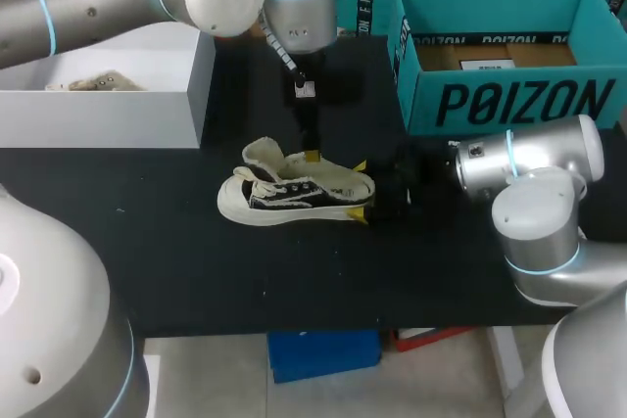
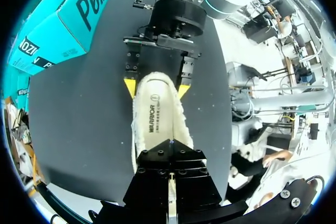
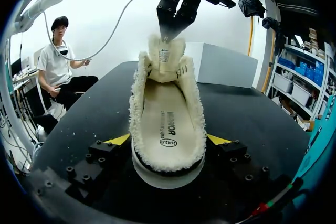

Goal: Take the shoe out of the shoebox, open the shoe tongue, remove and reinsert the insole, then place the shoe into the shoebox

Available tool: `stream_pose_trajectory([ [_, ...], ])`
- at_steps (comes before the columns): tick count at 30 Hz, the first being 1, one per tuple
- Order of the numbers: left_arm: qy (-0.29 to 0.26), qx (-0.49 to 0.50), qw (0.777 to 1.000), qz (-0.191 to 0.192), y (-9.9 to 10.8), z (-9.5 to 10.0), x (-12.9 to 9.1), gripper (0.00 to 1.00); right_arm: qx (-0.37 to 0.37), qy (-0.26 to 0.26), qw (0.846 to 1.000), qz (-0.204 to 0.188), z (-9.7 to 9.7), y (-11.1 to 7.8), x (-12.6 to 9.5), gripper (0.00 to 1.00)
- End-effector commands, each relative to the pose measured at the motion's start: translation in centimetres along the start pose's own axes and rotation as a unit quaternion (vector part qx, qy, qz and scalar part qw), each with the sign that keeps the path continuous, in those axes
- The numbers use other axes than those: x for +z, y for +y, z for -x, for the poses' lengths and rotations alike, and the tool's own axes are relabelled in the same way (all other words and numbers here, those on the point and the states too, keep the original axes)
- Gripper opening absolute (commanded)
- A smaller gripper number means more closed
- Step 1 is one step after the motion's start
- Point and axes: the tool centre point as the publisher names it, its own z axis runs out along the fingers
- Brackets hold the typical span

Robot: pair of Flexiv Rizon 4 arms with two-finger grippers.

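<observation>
Shoe [image 1: 294, 193] lies on its sole mid-counter [image 1: 196, 261], the teal shoebox [image 1: 509, 95] at its 1 o'clock. The right claw [image 1: 359, 190] clamps the heel at 3 o'clock, one finger on each side. The left claw [image 3: 169, 34] hangs over the shoe mouth by the raised tongue [image 3: 165, 53], tips together, seemingly empty. The insole [image 3: 168, 119] sits inside. I judge the tongue opened; next, pinch the insole's edge and lift it out.

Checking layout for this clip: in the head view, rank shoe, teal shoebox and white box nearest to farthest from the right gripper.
1. shoe, heel held by the right gripper.
2. teal shoebox, farther back, right side.
3. white box, far left.
</observation>
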Motion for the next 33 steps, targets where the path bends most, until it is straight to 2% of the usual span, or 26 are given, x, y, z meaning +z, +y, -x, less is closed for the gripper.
stream_pose_trajectory([
  [1,-0.002,-0.005,1.000,0.007,-0.01,-0.27,0.10,0.00,0.001,0.000,1.000,-0.001,0.05,0.04,0.00,0.00],
  [27,-0.002,-0.005,1.000,0.007,-0.01,-0.27,0.10,0.00,0.001,0.000,1.000,-0.001,0.05,0.04,0.00,0.00],
  [33,-0.006,-0.019,1.000,0.006,0.59,0.05,0.51,0.00,0.001,0.000,1.000,-0.001,0.05,0.04,0.00,0.00],
])
